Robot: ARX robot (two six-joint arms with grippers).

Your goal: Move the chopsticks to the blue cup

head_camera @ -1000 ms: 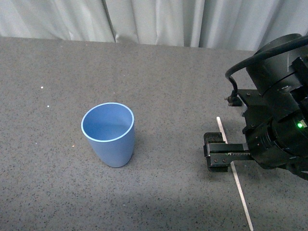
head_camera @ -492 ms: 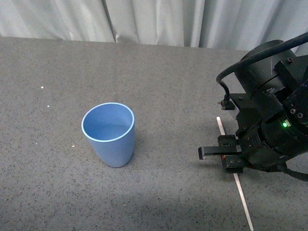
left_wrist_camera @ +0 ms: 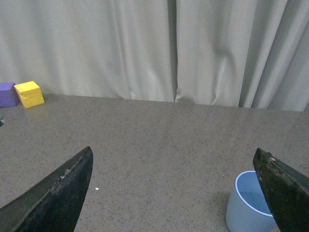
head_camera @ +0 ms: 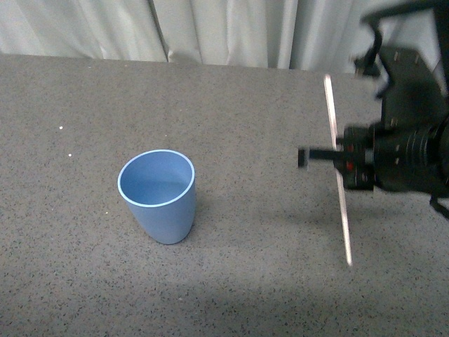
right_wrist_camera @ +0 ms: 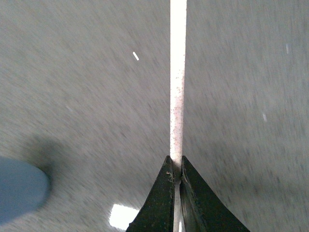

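You have bare tabletop (head_camera: 266,232) between the blue cup (head_camera: 157,195) and the chopstick (head_camera: 337,168) pinched in your right gripper (right_wrist_camera: 176,170). The cup's mouth stands open upward. The curtain (head_camera: 224,31) walls the far edge; a yellow cube (left_wrist_camera: 29,94) and purple cube (left_wrist_camera: 7,94) sit beside it, well apart from the cup.

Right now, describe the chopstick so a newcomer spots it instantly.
Look at the right side of the grey table, well right of the blue cup, where the right arm's black pincer is. The chopstick is the long, thin, cream-white stick pinched in it, the only pale, slender thing there.
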